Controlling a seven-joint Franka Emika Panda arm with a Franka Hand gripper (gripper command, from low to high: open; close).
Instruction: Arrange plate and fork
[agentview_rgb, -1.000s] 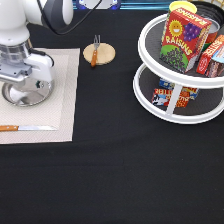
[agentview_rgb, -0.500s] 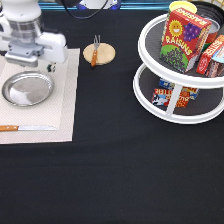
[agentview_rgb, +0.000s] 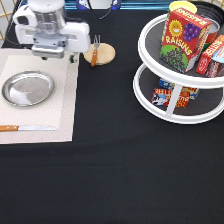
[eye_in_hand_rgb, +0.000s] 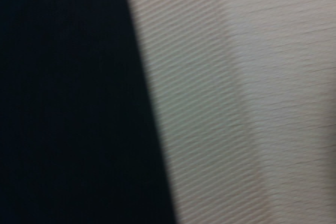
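Under my gripper (agentview_rgb: 52, 56) lies the far edge of a pale woven placemat (agentview_rgb: 60, 107), spread on a black tablecloth (agentview_rgb: 115, 170). I cannot tell its state from the exterior view; the white hand body hides that. The wrist view shows me only the mat's ribbed weave (eye_in_hand_rgb: 240, 125) meeting black cloth (eye_in_hand_rgb: 67, 125). The plate (agentview_rgb: 28, 88) sits flat on the mat, just below the gripper toward the exterior view's bottom, apart from it. The fork (agentview_rgb: 94, 51) rests across a small wooden disc (agentview_rgb: 103, 53) just beside the gripper on the exterior view's right. A wooden-handled knife (agentview_rgb: 27, 128) lies on the mat in front of the plate. Well off to the right stands a two-tier white turntable rack (agentview_rgb: 172, 107) with a raisin box (agentview_rgb: 181, 40).
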